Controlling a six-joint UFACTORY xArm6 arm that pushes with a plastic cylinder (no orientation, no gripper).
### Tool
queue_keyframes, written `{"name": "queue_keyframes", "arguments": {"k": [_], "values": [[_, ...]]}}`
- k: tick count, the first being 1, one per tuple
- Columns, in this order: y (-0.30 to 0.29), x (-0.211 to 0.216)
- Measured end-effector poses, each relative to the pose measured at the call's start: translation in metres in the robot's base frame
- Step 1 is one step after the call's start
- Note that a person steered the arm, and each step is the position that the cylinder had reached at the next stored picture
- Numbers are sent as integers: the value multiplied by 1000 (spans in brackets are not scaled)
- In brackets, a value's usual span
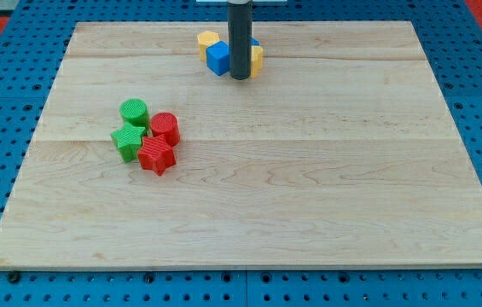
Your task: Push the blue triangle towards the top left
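Observation:
My tip [240, 78] rests on the wooden board [309, 196] near the view's top centre, in front of a tight cluster of blocks. A blue block [218, 58], cube-like, sits just left of the rod. A yellow block [208, 40] lies behind it to the upper left. Another yellow block [257, 59] touches the rod's right side. A sliver of a second blue block [255, 43] shows behind the rod on the right; the rod hides most of it, so its shape cannot be told.
A second cluster lies at the view's left middle: a green cylinder [134, 111], a green star [127, 141], a red cylinder [165, 128] and a red star [156, 156], all touching. Blue pegboard surrounds the board.

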State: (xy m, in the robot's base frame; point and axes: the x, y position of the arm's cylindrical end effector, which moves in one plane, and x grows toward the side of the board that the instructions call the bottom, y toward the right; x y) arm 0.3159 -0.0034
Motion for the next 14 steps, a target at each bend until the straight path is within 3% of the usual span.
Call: {"name": "queue_keyframes", "arguments": {"k": [7, 10, 11, 12, 14], "values": [[-10, 36], [121, -68], [67, -105], [-8, -108], [37, -103]]}}
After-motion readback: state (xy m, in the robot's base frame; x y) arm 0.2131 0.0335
